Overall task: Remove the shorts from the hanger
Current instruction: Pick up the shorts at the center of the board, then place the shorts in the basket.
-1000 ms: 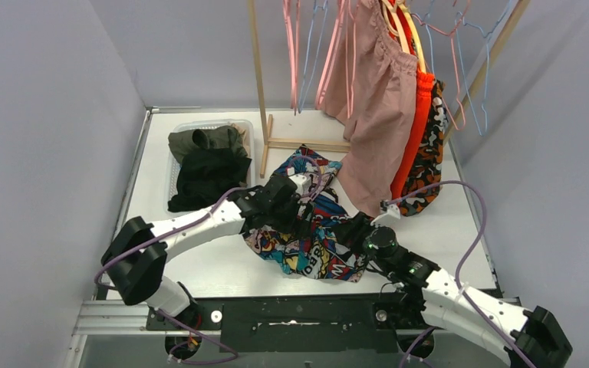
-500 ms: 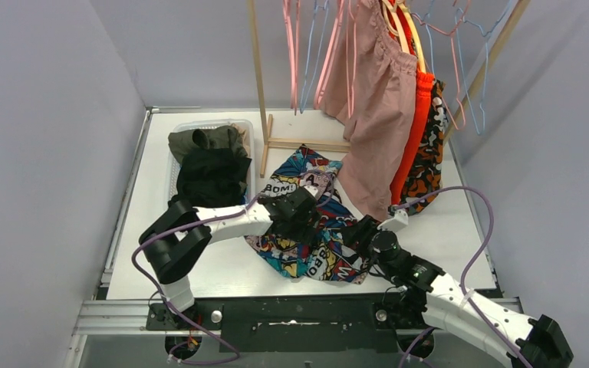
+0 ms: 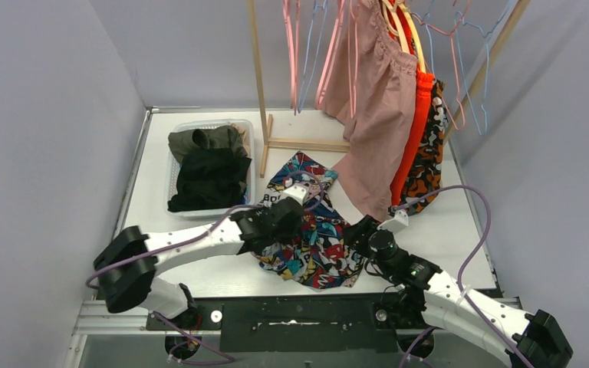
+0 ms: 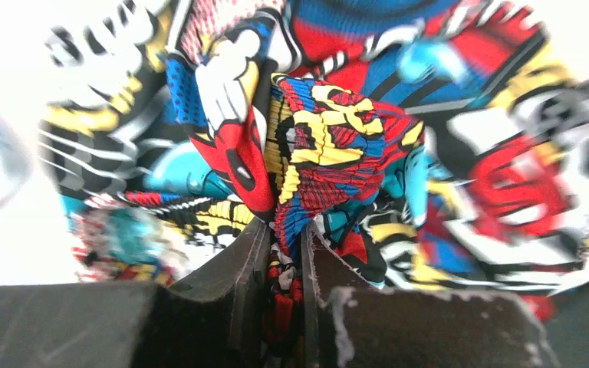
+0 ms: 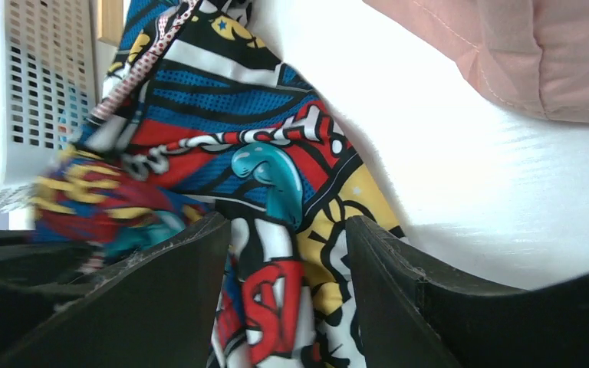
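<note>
comic-print shorts sit pinched in left pincer, spread right pincer straddling their edge.

no whole word can be read. red letters, maybe an "s", sit on the comic-print shorts inside the right claw.

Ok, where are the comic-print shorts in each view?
Top: comic shorts at centre, slightly low.
Left wrist: they fill the picture, a fold pinched in the jaws.
Right wrist: left and centre, lying between the open jaws.
Shared landmark: basket, upper left in top and right wrist views.
</note>
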Robot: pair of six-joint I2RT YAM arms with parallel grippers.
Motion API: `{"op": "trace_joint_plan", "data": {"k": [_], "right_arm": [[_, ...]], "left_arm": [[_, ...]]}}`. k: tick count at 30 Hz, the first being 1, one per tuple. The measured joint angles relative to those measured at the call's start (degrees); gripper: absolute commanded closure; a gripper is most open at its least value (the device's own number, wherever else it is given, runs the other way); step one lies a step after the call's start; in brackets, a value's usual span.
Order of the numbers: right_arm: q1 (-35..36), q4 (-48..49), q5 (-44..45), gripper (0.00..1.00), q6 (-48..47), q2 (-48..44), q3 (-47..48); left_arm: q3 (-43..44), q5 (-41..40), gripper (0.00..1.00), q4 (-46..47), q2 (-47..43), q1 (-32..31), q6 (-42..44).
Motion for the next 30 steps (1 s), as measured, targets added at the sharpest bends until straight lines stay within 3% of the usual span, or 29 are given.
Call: {"op": "trace_joint_plan", "data": {"k": [5,13,20,30], "right_arm": [[0.0,0.0,0.8,0.42,0.8,-1.0,0.0],[0.0,0.0,1.5,0.42,1.8,-2.9,0.0],[0.0,0.0,2.1,0.42,2.4,-3.9,-0.1],[0.0,0.2,2.3,0.41,0.1,-2.3,-0.1]], "left_arm": [[7.5,-1.4,1.00,-3.3,-10.3,2.0,4.2],[15.8,-6.8,1.00,-10.6,-17.1,4.9,6.8],[21.0,-9.1,1.00,-19.0,-20.2,15.6,9.4],[36.2,-8.4,1.00,-21.9,-18.6,28.0,15.7]]}}
